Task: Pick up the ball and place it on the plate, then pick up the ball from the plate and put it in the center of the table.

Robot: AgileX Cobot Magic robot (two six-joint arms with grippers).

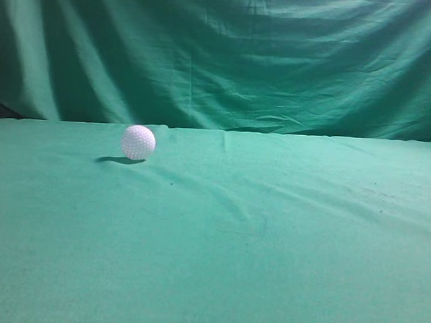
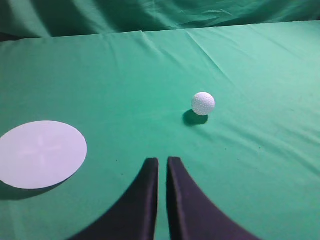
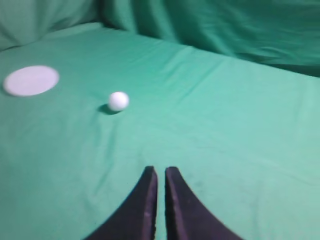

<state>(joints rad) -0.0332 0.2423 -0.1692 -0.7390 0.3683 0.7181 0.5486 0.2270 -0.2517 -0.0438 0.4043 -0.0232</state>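
- The ball [image 1: 138, 142], white and dimpled, sits on the table [image 1: 269, 244] left of the middle in the exterior view, toward the far edge where the green backdrop [image 1: 243, 54] hangs; a small shadow lies at its lower left.
- In the left wrist view the ball [image 2: 203, 103] rests on bare cloth ahead and to the right of the left gripper [image 2: 162, 162], well apart from the tips.
- The left gripper's two black fingers stand nearly together, only a thin slit between them, and they grasp nothing.
- The plate [image 2: 40, 153] (a flat white disc) lies on the table at the left of that view, well apart from the ball and with nothing on it.
- In the right wrist view, somewhat blurred, the ball [image 3: 118, 101] lies far ahead and to the left of the right gripper [image 3: 160, 171], with the plate [image 3: 31, 80] farther left beyond it.
- The right gripper's fingers are likewise drawn almost together, a narrow gap showing, and they carry nothing.
- Neither arm shows in the exterior view.
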